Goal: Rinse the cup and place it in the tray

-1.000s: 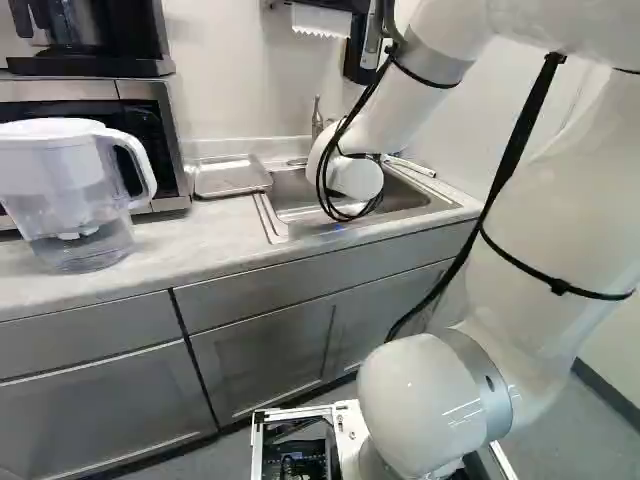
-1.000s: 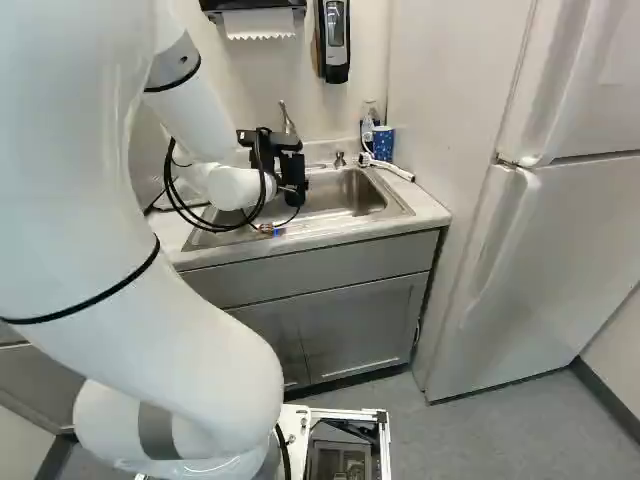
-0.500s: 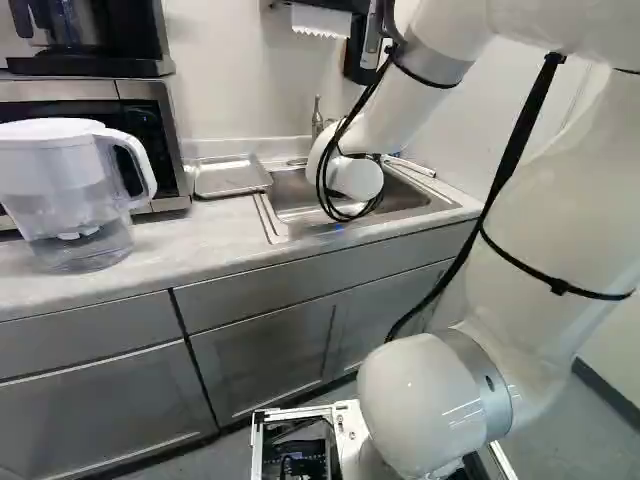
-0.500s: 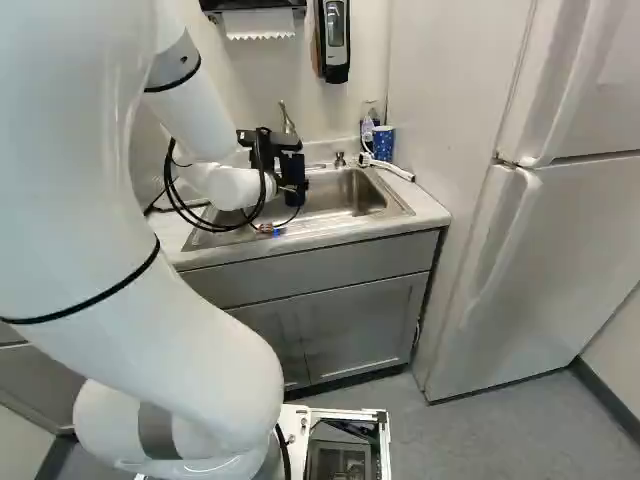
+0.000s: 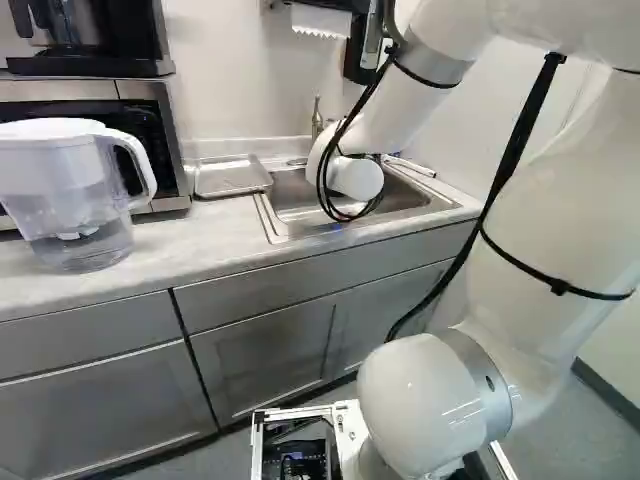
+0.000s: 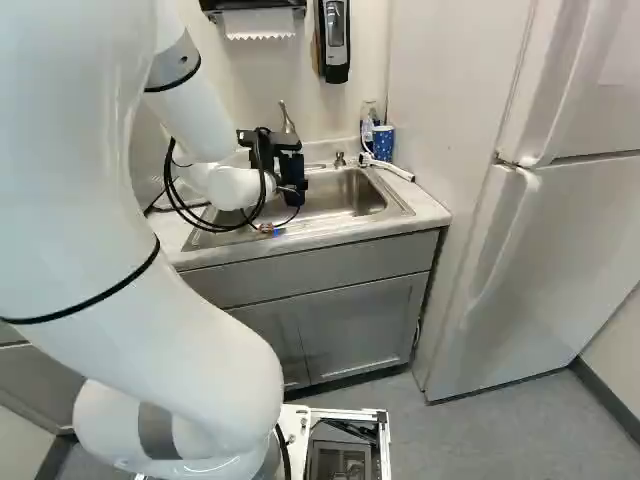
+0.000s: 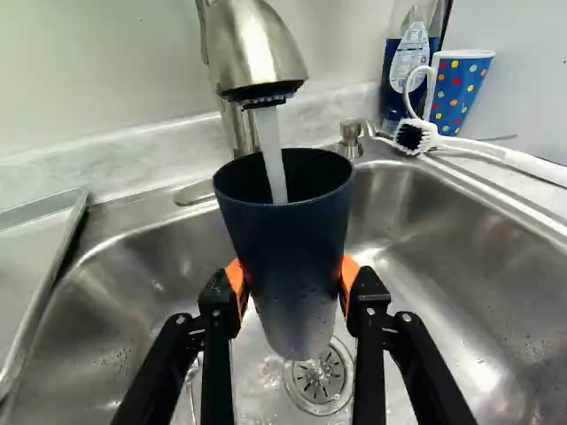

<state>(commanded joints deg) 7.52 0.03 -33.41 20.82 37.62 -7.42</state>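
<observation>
Dark blue tapered cup (image 7: 297,257) is under the brushed-metal faucet (image 7: 252,53), clamped by orange-padded fingers (image 7: 366,297); white arm (image 5: 545,190) has hardly moved, water (image 7: 272,155) enters, so rinsing seems ongoing.

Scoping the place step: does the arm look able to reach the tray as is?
Likely yes: the tray lies beside the sink, nothing visible between it and the cup in the claw; the faucet close overhead may need clearing.

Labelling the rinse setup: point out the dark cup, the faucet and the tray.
Dark cup (image 7: 291,257), wrist view, on its outer wall.
Faucet (image 7: 255,44), wrist view, on its spout head.
Tray (image 5: 230,177), left base view, on its flat middle.
</observation>
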